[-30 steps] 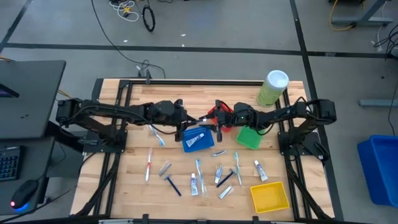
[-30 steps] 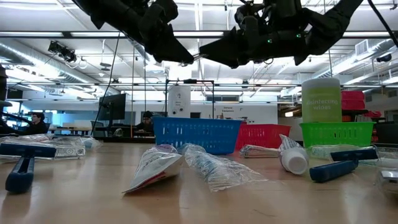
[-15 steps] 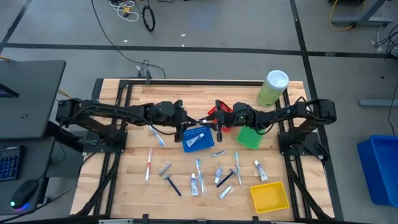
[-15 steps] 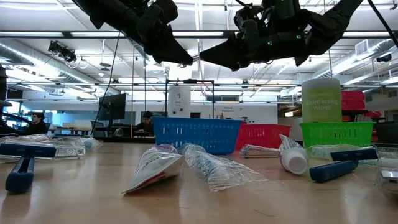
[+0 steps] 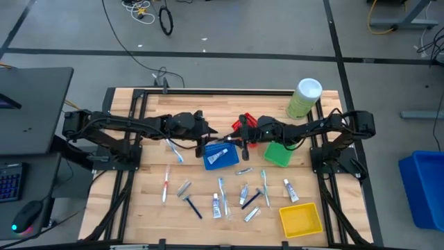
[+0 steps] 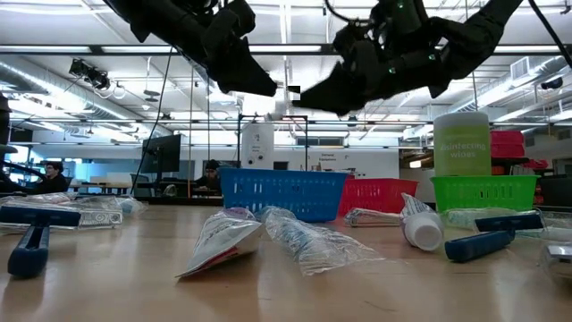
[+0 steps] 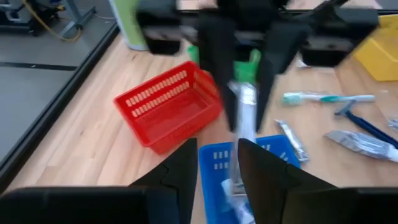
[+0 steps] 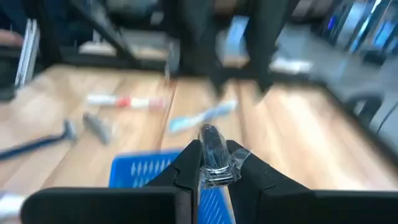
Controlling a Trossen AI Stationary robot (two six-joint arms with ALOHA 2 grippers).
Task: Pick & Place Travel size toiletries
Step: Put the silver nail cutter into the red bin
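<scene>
A small toiletry in a clear wrapper hangs in the air over the blue basket. My right gripper is shut on it and comes in from the table's right. My left gripper faces it from the table's left. Its fingers stand open and a little apart from the item's free end. A white tube lies in the blue basket. Several more travel size toiletries lie on the near half of the table. My right gripper pinches the wrapped item between its two fingers, by one end. The other end sticks out past the fingertips toward my left gripper. The fingers come from the table's right, slanting slightly down. The item is lifted clear, above the blue basket.
A red basket lies just beyond the blue one, and a green basket lies to its right. A yellow basket sits at the near right, and a pale-green wipes cylinder at the far right.
In the low view the two grippers' tips met over the blue basket; now a gap shows between them. My right gripper has tipped its fingers downward, keeping the wrapped item, which has come free of my left gripper.
</scene>
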